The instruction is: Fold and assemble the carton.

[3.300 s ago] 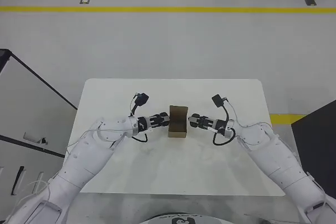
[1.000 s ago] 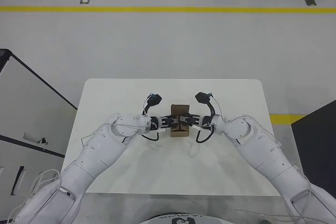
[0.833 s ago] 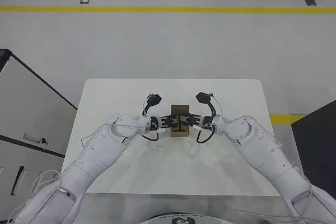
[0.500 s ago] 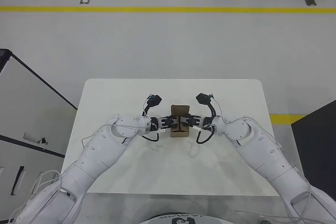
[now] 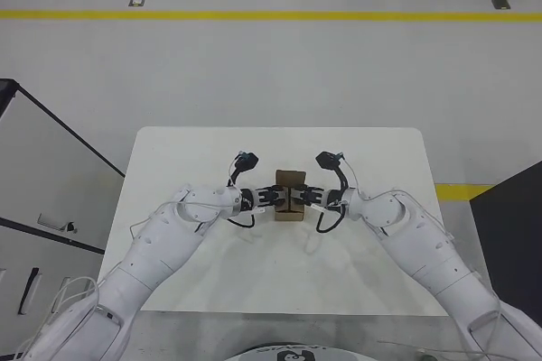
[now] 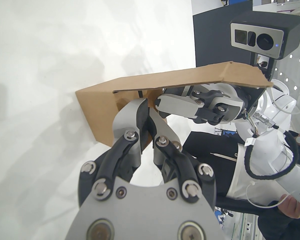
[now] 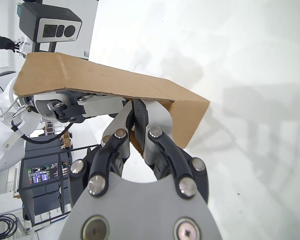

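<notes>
A small brown carton (image 5: 291,177) stands in the middle of the white table (image 5: 361,271), its long flap (image 6: 190,78) standing up behind both grippers. My left gripper (image 5: 278,197) comes in from the left side and is shut, pressing on a cardboard side flap in front of that long flap (image 6: 148,108). From the opposite side my right gripper (image 5: 300,196) meets it, shut and pressing on the carton's other side flap. The two sets of fingertips nearly touch inside the carton. What lies deeper inside the carton is hidden.
A dark cabinet (image 5: 18,162) stands off the table's left edge. A dark block (image 5: 524,235) stands off its right edge. Bare table surface lies in front of and behind the carton.
Since 3.3 s ago both grippers moved inward from the carton's outer sides into it, already shut. Over the last second they have barely shifted.
</notes>
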